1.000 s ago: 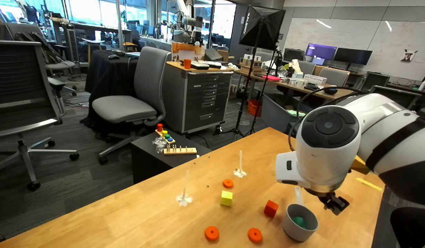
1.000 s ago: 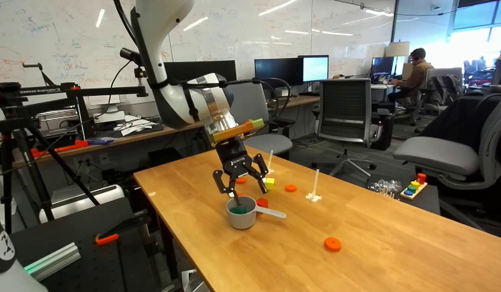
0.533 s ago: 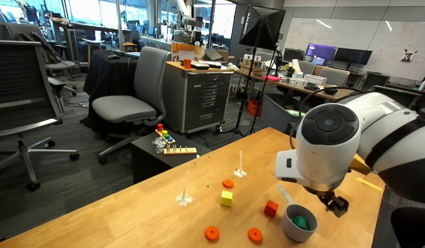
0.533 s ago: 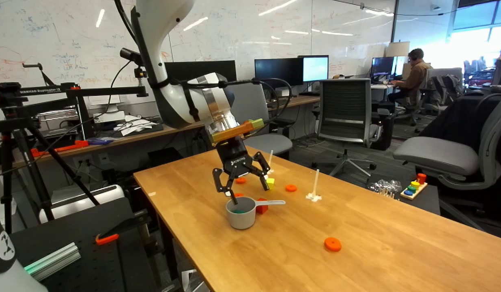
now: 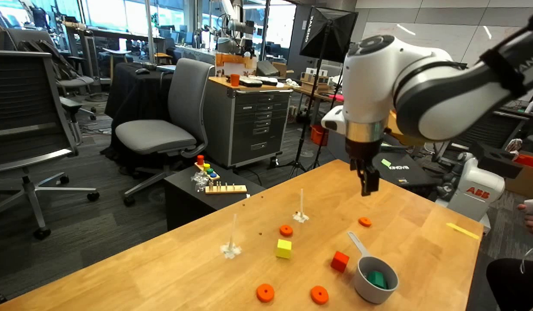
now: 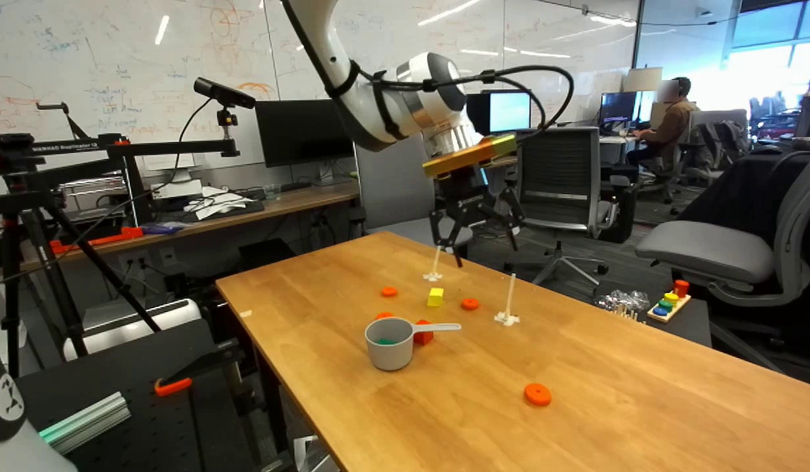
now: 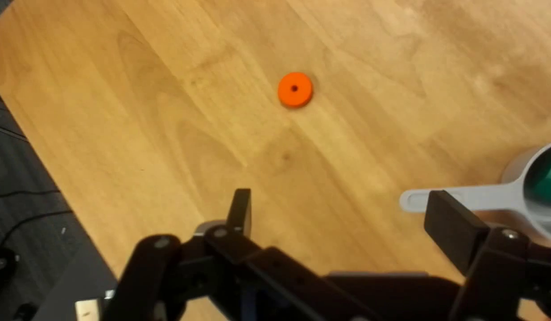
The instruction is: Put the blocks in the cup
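Observation:
The grey cup (image 5: 369, 294) with a long side handle stands upright on the table, also in an exterior view (image 6: 390, 358) and partly at the right edge of the wrist view (image 7: 516, 168). A green block (image 5: 377, 279) lies inside it and shows in the wrist view (image 7: 550, 183). A red block (image 5: 340, 261) sits beside the cup, partly behind its handle in an exterior view (image 6: 423, 337). A yellow block (image 5: 284, 249) stands farther off (image 6: 435, 297). My gripper (image 6: 486, 252) is open and empty, well above the table; the wrist view (image 7: 342, 214) shows nothing between its fingers.
Several flat orange discs lie on the table, such as one near the cup handle (image 5: 364, 222) and one in the wrist view (image 7: 295, 90). Two thin upright pegs (image 5: 301, 205) (image 5: 232, 237) are taped to the table. A yellow tape strip (image 5: 462, 231) marks the table near an edge.
My open gripper has lifted away from the cup, up and toward the pegs. The cup's handle has swung round, and the green block has shifted inside the cup. A disc the arm hid now shows.

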`<state>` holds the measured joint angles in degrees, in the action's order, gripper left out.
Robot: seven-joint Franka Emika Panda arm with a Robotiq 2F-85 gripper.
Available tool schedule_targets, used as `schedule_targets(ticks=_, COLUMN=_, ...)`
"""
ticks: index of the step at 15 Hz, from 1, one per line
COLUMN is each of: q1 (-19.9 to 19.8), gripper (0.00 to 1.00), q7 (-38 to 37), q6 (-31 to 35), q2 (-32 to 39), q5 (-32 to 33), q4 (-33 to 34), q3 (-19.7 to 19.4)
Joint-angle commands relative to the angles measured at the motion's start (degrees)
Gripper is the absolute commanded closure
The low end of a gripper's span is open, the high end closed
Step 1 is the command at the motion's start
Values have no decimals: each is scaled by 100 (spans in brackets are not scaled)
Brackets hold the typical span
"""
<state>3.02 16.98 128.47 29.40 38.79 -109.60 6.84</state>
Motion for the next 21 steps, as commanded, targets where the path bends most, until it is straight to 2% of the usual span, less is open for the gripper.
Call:
schedule_targets(ticks=1, q1=20, gripper=0, q7=189, q6=-637, q2=575, q5=-991, q4=1445, q3=-72)
schedule_targets(ticks=2, q1=134, gripper=0, q7=-55, q6=-904, q2=685, q5=-1149, q4=1763, q3=-177)
schedule_targets(ticks=3, q1=120, gripper=0, q7=113, q6=-397, q2=257, q5=-892, q4=948, q3=-227)
schedule_targets(ticks=5, q1=138, gripper=0, q7=92, q6=-644, q2=447, q5=-1096, q4=1379, q3=-243)
schedule_targets(ticks=9, q1=160, gripper=0, q7=20, q6=-690, q2=617, q5=-1128, q4=1550, q3=-249)
schedule_targets(ticks=15, q1=355, gripper=0, q7=670, q6=162, q2=1399, q5=-1303, q4=1973, q3=124)
schedule_targets(ticks=21, q1=685, gripper=0, q7=1201, q6=8, q2=2193, q5=-1576, q4=2623, q3=350)
